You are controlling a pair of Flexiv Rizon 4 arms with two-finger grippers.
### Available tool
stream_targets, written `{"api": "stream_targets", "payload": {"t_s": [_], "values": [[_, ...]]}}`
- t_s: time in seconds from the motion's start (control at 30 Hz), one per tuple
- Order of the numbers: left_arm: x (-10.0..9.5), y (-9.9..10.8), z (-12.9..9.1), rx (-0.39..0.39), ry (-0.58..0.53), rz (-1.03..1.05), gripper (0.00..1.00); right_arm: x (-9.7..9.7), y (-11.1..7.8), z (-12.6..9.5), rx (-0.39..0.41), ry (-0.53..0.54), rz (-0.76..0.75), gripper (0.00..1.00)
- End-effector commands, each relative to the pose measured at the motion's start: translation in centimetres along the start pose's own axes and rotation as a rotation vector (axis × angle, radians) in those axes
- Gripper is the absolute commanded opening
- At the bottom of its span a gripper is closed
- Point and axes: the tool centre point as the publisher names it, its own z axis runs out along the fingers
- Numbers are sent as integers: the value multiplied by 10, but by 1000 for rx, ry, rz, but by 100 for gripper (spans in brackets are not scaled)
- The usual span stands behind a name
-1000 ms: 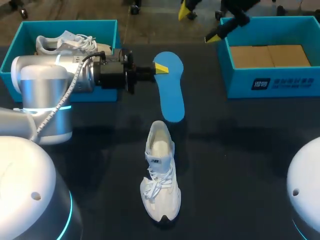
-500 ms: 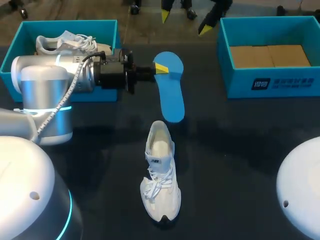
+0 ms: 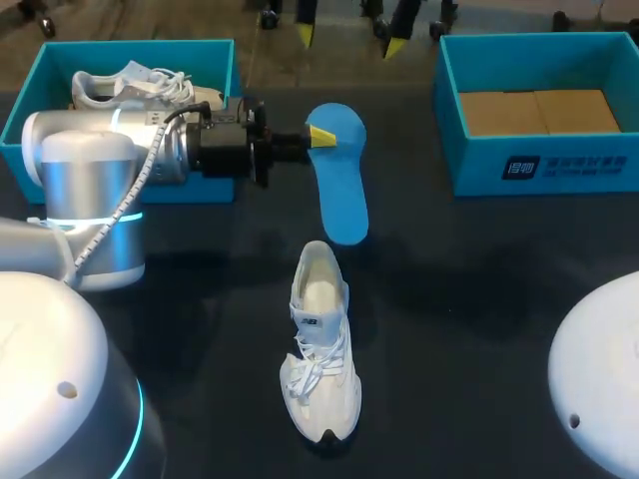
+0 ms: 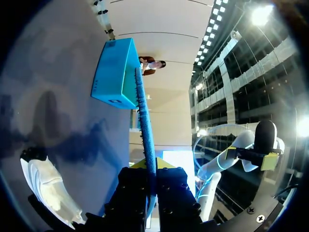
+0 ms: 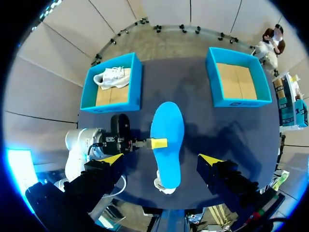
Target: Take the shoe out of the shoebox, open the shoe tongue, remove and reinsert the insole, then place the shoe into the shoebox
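In the head view, a dark table [image 3: 479,299] is seen, with soft shadows on it. The left gripper [image 3: 319,136], reaching in from the left, is closed on the toe end of a blue insole [image 3: 339,200], which is held level, its broad face up. A white shoe [image 3: 321,344] lies on the table just below the insole's heel end, with its opening toward the insole. A left box [image 3: 150,48] at the far left corner holds a second shoe [image 3: 130,85]. A right box [image 3: 599,165] at the far right shows only its brown floor. The right gripper [image 3: 349,40] is seen at the far edge, its fingers spread wide with nothing between them.

In the left wrist view, the insole is seen edge-on, pinched between the two black fingers. The shoe lies beside the gripper, and the right box is ahead of the insole's tip.

In the right wrist view, the table is looked down on from high above. The insole is seen between the parted yellow tips, well beneath them, and it covers all but the shoe's toe. The boxes stand well apart at the two far corners.
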Motion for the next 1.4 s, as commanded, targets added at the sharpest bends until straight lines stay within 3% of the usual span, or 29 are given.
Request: {"api": "stream_targets", "payload": {"t_s": [0.03,0.23,0.53,0.87,1.13,1.4], "values": [[0,0,0,-1,-2,0,0,-4,-4,6,-26,109,9,100],[0,0,0,-1,-2,0,0,-23,-2,17,-17,345,20,100],[0,0,0,-1,-2,0,0,-46,2,28,-14,550,87,100],[0,0,0,-1,-2,0,0,-59,2,32,-28,800,103,100],[0,0,0,-1,-2,0,0,-66,4,45,2,935,127,100],[0,0,0,-1,-2,0,0,-75,2,59,-16,1070,119,100]]}}
